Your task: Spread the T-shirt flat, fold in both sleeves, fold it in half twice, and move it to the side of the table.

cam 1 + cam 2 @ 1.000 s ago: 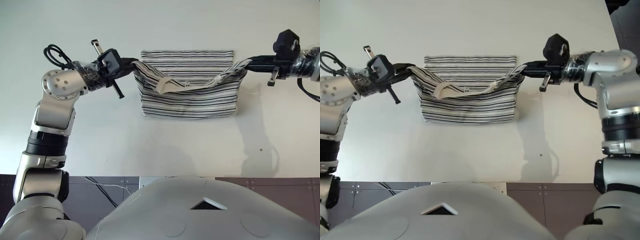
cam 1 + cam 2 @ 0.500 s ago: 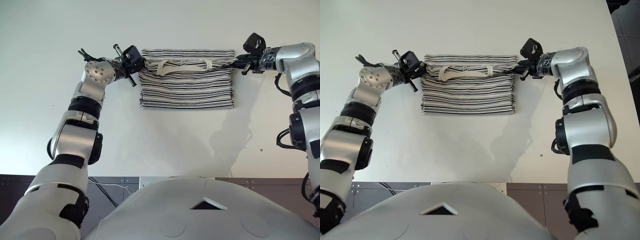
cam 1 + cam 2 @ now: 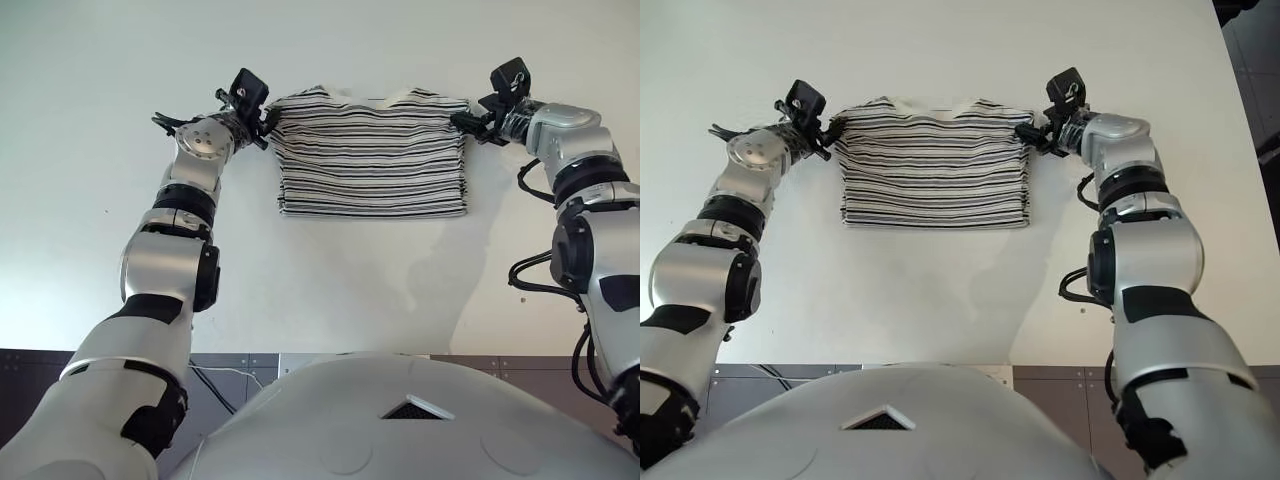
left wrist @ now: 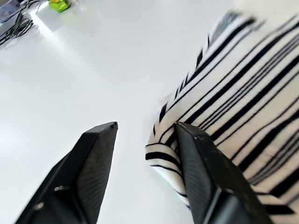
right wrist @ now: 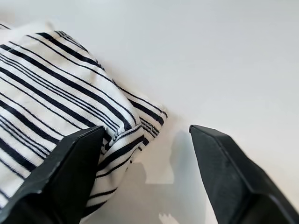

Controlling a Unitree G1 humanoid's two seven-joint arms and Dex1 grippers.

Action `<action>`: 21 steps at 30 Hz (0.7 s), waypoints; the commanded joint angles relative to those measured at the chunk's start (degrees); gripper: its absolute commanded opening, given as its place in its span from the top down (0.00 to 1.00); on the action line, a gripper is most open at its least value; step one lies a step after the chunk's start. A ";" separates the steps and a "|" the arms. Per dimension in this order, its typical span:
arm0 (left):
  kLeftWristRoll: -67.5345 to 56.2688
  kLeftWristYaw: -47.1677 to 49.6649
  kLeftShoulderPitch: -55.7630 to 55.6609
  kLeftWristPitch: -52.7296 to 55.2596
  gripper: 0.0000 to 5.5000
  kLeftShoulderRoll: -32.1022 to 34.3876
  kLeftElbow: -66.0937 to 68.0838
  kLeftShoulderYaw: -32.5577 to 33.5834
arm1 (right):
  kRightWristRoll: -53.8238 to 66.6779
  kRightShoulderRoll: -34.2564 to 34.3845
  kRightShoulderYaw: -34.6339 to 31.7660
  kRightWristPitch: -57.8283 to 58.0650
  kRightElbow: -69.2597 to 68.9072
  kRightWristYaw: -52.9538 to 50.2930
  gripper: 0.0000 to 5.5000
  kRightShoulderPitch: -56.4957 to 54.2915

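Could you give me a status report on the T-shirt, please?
Left gripper open at far-left corner of T-shirt; right gripper open at far-right corner. T-shirt folded, flat on table. Not yet moved aside.

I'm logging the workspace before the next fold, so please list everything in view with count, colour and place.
T-shirt: one, black-and-white striped, folded, lying at the far middle of the table, collar away from the robot.
table: one, white, under the shirt.
green thing: one, bright green, too blurred to identify, in the background beyond the left gripper.
cables: a few, dark, beside the green thing.
left gripper: one, black, open, at the shirt's far left corner.
right gripper: one, black, open, at the shirt's far right corner.
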 commanded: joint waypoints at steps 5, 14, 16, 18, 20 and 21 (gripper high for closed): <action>5.05 3.64 3.59 -10.87 0.59 2.54 -22.29 -2.66 | 2.87 -0.02 -5.06 -10.21 -6.42 0.67 0.40 -0.61; 13.79 -7.68 35.24 -3.80 0.59 11.01 -69.07 -12.52 | -24.52 -5.15 18.85 -31.21 -4.87 -4.22 0.40 5.31; 19.44 -6.65 35.97 -3.47 0.59 11.84 -67.89 -15.06 | -31.40 -7.97 24.69 -36.24 -4.84 -6.93 0.40 6.11; 24.83 -4.72 36.12 -3.78 0.59 13.15 -66.04 -16.60 | -36.54 -11.12 29.43 -41.77 -6.04 -7.70 0.40 6.39; 29.05 -3.14 35.87 -3.98 0.59 14.91 -62.79 -17.71 | -39.13 -15.15 32.63 -46.95 -9.42 -4.87 0.40 7.24; 30.16 -2.60 35.74 -3.98 0.59 15.52 -61.18 -17.90 | -38.54 -16.59 33.10 -48.65 -11.46 -2.03 0.40 7.93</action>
